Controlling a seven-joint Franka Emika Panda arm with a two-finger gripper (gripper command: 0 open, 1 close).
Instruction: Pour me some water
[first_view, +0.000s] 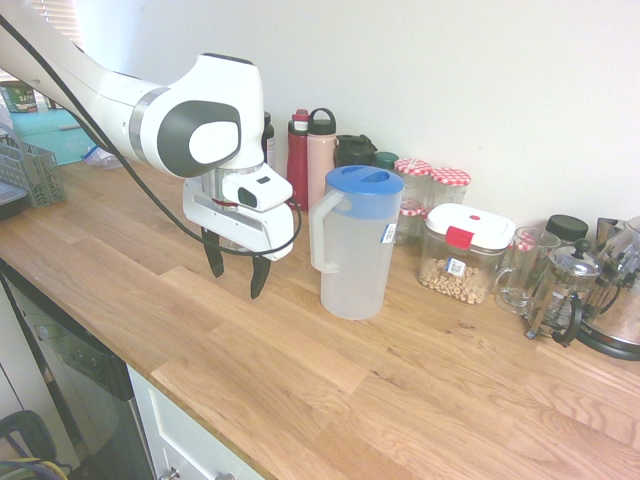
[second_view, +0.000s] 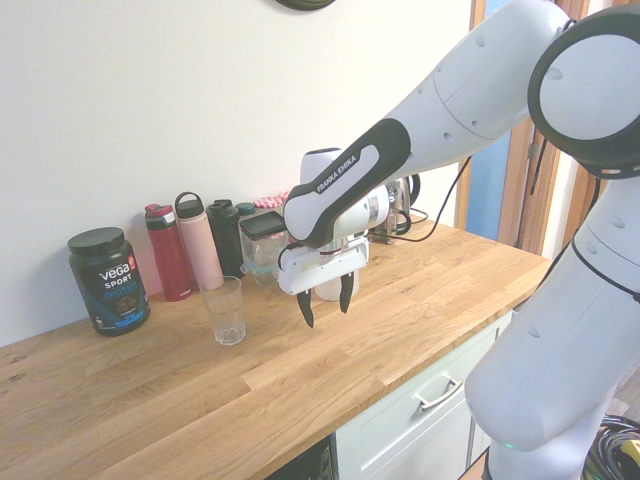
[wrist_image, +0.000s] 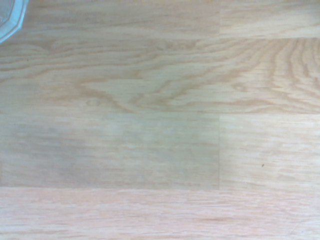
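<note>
A frosted plastic water pitcher with a blue lid and a white handle stands upright on the wooden counter. My gripper hangs open just above the counter, a short way from the pitcher's handle side, with nothing between its fingers. In the second exterior view an empty clear drinking glass stands on the counter beside the gripper, apart from it. There the pitcher is mostly hidden behind the arm. The wrist view shows bare wood and a pale curved rim in one corner.
Along the wall stand a red bottle, a pink bottle, lidded jars, a clear snack box, a glass mug and a French press. A black Vega tub stands at the far end. A grey dish rack sits further along.
</note>
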